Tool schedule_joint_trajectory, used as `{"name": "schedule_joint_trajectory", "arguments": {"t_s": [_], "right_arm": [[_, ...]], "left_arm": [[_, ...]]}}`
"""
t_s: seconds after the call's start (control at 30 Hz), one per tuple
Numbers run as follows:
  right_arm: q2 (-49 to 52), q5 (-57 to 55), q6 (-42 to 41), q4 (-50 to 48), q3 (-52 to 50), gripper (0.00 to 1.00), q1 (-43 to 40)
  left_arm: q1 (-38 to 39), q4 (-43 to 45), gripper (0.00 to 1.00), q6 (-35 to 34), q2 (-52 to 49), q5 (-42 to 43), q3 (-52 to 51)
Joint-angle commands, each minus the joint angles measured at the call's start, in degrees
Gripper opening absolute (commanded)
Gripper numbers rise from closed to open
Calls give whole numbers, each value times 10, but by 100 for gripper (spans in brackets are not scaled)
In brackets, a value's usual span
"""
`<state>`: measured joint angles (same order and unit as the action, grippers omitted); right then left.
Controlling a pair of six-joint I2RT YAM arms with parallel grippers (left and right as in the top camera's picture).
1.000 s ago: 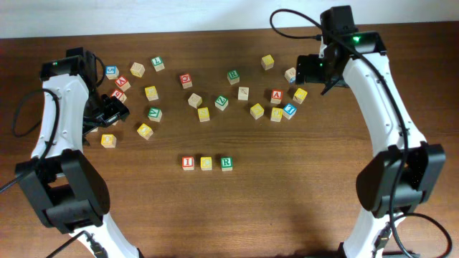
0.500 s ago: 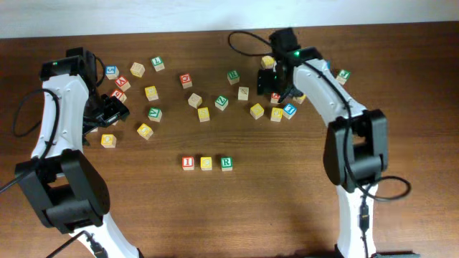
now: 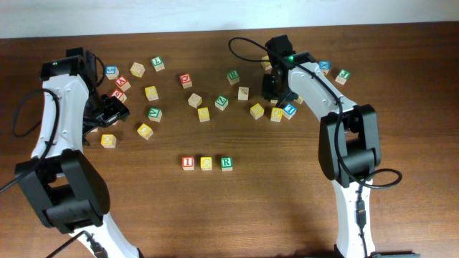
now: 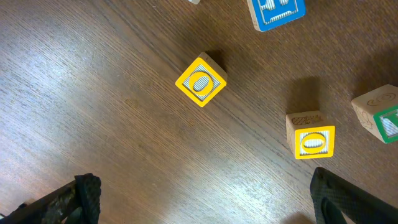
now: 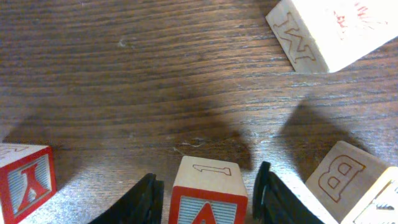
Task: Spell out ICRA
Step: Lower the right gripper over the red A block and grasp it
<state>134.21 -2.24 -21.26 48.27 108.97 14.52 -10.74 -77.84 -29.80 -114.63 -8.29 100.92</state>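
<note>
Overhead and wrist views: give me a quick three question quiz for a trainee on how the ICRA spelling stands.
1. True or false: the I block, C block and R block stand in a row on the table.
2. Which block sits between the right gripper's fingers in the right wrist view? a) A block b) R block c) C block
3. Fill in: the left gripper holds ____.
Key: 1 true; 2 a; 3 nothing.
</note>
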Motion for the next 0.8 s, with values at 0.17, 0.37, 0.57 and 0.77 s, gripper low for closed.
{"name": "schedule_joint_trajectory", "arguments": {"t_s": [0.17,0.37,0.57,0.77], "right_arm": [[0,-13,-5,1,9,33,5],[-27,-10,-5,8,9,31,5],[-87,-10,-5,25,10,30,5],[-118,-12,-5,40,9,45,5]], "left_arm": [[-2,0,99,3,10,2,1],[-2,0,99,3,10,2,1],[-2,0,99,3,10,2,1],[-2,0,99,3,10,2,1]]}}
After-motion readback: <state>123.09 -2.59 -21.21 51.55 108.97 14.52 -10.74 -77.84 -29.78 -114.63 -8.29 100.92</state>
